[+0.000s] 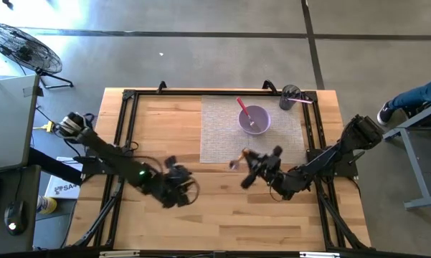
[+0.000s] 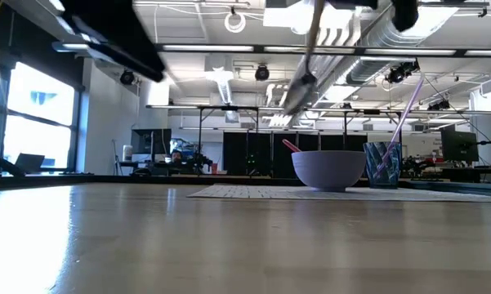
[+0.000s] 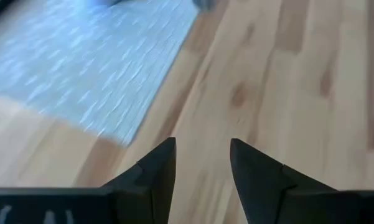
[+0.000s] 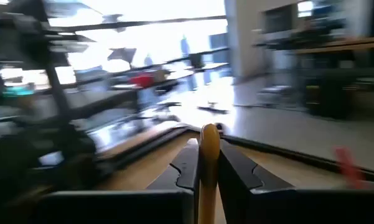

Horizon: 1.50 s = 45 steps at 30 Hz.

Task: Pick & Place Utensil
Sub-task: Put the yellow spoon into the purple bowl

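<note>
My right gripper [image 1: 252,166] hangs above the table near the placemat's near edge, shut on a utensil with a wooden handle and a metal head [image 1: 234,164]. The utensil also shows in the low view [image 2: 301,82], high above the table. A purple bowl [image 1: 254,119] stands on the grey woven placemat [image 1: 219,132] and holds a metal fork with a red handle. My left gripper [image 1: 178,179] is open and empty over bare wood, left of the placemat; its fingers [image 3: 202,158] show a gap between them. My right gripper pinches the utensil's wooden handle [image 4: 209,149] between its two fingers, which lie along it in the wrist view. The utensil is lifted clear of the table and tilted, its metal head [image 2: 298,88] lower than the handle.
A dark cup [image 1: 290,97] with a purple utensil in it stands at the placemat's far right corner, and also shows in the low view [image 2: 381,167]. Black frame rails [image 1: 125,122] run along the table's sides. Bare wood lies along the near side of the table.
</note>
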Available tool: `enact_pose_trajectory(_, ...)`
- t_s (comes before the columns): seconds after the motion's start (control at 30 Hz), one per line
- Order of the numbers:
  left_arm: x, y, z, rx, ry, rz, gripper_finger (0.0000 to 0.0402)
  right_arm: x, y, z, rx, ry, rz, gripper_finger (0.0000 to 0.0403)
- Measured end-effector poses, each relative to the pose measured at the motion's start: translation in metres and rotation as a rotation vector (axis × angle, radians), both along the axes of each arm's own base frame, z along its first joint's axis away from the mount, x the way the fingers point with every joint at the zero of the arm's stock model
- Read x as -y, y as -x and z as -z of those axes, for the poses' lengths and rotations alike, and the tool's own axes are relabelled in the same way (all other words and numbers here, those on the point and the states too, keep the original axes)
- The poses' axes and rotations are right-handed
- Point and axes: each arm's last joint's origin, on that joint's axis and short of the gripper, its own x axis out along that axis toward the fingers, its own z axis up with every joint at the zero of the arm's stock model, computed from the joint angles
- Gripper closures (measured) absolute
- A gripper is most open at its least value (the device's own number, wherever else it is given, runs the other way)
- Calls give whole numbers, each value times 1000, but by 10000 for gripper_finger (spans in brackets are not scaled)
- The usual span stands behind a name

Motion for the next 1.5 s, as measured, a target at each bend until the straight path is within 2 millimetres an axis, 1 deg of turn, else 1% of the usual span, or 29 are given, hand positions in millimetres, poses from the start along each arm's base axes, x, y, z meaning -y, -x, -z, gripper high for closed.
enact_pose_trajectory(0.07, 9, 18, -2, -13, -23, -25, 252, 7, 0, 1, -20, -6, 116, 377)
enact_pose_trajectory(0.17, 26, 41, 0, 9, -44, -46, 252, 21, -2, 7, -9, -30, 205, 377)
enact_pose_trajectory(0.23, 36, 54, 2, 34, -50, -49, 252, 34, -3, 14, 12, -53, 259, 377)
enact_pose_trajectory(0.37, 54, 74, 6, 79, -57, -32, 252, 65, 1, 25, 84, -105, 382, 377)
enact_pose_trajectory(0.5, 65, 87, 6, 113, -68, 12, 252, 97, 16, 27, 202, -164, 471, 377)
enact_pose_trajectory(0.6, 67, 90, 6, 114, -71, 27, 252, 118, 33, 31, 269, -190, 537, 375)
enact_pose_trajectory(0.7, 68, 91, 6, 111, -72, 32, 252, 135, 49, 41, 325, -213, 595, 375)
enact_pose_trajectory(0.83, 68, 91, 6, 113, -79, 32, 252, 152, 65, 58, 405, -243, 616, 376)
enact_pose_trajectory(0.9, 67, 91, 6, 112, -89, 37, 252, 158, 71, 66, 457, -268, 607, 376)
enact_pose_trajectory(0.97, 67, 91, 6, 115, -92, 36, 252, 164, 75, 73, 474, -278, 617, 375)
enact_pose_trajectory(1.1, 67, 91, 5, 130, -104, 30, 252, 170, 78, 84, 462, -288, 622, 376)
enact_pose_trajectory(1.2, 67, 90, 5, 150, -118, 20, 252, 173, 73, 89, 432, -300, 615, 376)
enact_pose_trajectory(1.33, 67, 90, 4, 170, -122, 12, 252, 178, 68, 95, 382, -295, 652, 372)
enact_pose_trajectory(1.5, 67, 90, 4, 166, -118, 14, 252, 184, 64, 101, 370, -316, 641, 373)
